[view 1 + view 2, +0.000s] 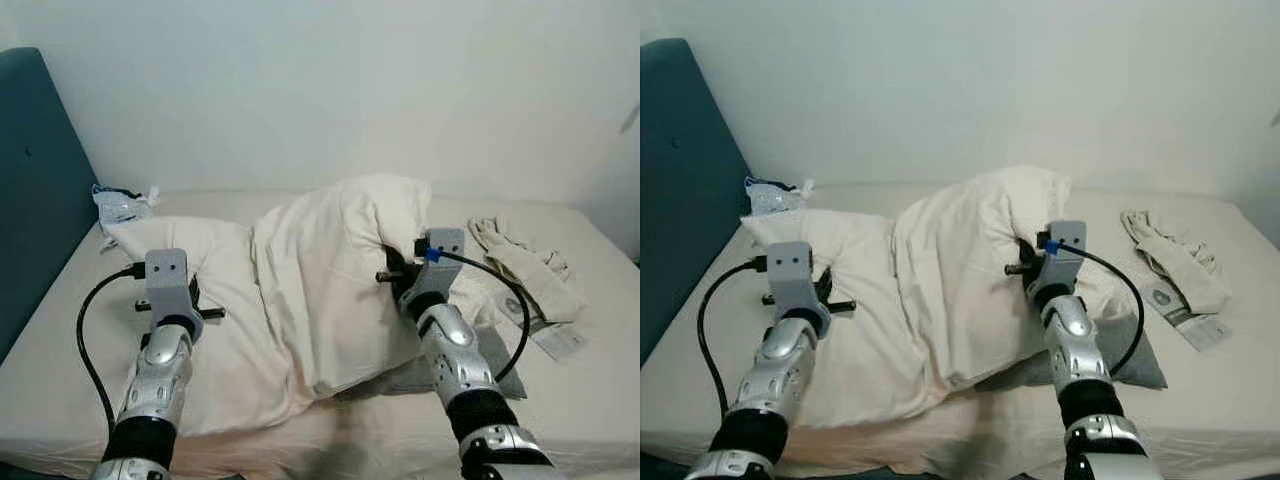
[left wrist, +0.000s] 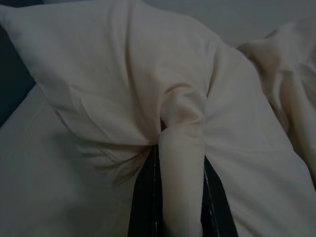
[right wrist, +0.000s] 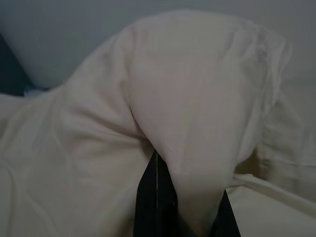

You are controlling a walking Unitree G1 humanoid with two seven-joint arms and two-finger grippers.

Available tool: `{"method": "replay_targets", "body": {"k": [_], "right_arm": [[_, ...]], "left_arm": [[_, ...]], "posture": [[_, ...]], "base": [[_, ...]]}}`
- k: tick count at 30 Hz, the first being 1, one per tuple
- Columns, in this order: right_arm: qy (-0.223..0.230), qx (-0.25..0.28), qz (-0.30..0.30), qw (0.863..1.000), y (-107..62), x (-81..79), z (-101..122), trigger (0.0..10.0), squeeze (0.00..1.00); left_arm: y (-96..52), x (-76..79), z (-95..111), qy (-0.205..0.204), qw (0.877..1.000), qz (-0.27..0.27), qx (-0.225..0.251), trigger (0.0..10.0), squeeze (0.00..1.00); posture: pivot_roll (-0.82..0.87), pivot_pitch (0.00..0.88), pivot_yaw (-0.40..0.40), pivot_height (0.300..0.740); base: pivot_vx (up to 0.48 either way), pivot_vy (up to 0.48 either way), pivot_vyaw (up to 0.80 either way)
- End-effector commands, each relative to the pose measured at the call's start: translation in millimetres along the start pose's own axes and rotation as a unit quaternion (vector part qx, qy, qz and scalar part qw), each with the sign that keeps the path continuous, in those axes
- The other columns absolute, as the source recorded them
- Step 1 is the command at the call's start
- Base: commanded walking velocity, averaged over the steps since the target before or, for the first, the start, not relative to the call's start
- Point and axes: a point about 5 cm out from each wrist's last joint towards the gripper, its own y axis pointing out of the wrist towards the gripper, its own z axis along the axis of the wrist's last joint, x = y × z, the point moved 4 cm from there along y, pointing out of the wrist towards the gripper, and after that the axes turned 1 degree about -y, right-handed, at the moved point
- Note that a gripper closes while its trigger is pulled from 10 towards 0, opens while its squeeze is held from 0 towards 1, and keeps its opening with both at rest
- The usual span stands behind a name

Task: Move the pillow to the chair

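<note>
Both pairs of jaws are pinched on folds of the pillow (image 1: 320, 290): the left gripper (image 2: 180, 197) near its left end, the right gripper (image 3: 185, 207) on its raised right side. It lies crumpled across the bed (image 1: 60, 340), beside folded cloths (image 1: 525, 265). To lift well, raise both arms together, keeping tension even so neither fold slips. No chair visible yet.
</note>
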Motion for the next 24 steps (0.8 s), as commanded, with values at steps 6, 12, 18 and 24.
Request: {"method": "replay_targets", "body": {"k": [6,12,18,24], "right_arm": [[-0.040,-0.006,0.047,0.998,5.0,-23.4,-3,10.0,0.00],[-0.028,0.010,0.034,0.999,8.6,-21.8,6,10.0,0.00],[-0.020,0.012,0.021,0.999,7.2,-16.6,4,10.0,0.00],[-0.027,0.014,0.025,0.999,7.9,-22.3,4,10.0,0.00]], "left_arm": [[-0.7,5.7,7,-0.016,1.000,-0.011,0.023,10.0,0.00],[3.9,2.7,11,-0.027,0.999,-0.011,0.023,10.0,0.00],[9.4,6.9,14,-0.004,0.999,-0.023,0.022,10.0,0.00],[8.0,2.7,4,-0.005,1.000,-0.013,0.004,10.0,0.00]], "posture": [[0.02,0.000,-0.038,0.740],[0.01,0.000,-0.026,0.740],[0.01,0.000,-0.022,0.740],[-0.01,0.000,-0.010,0.740]], "base": [[0.000,0.000,0.00],[0.000,0.000,0.00],[0.000,0.000,0.00],[0.000,0.000,0.00]]}}
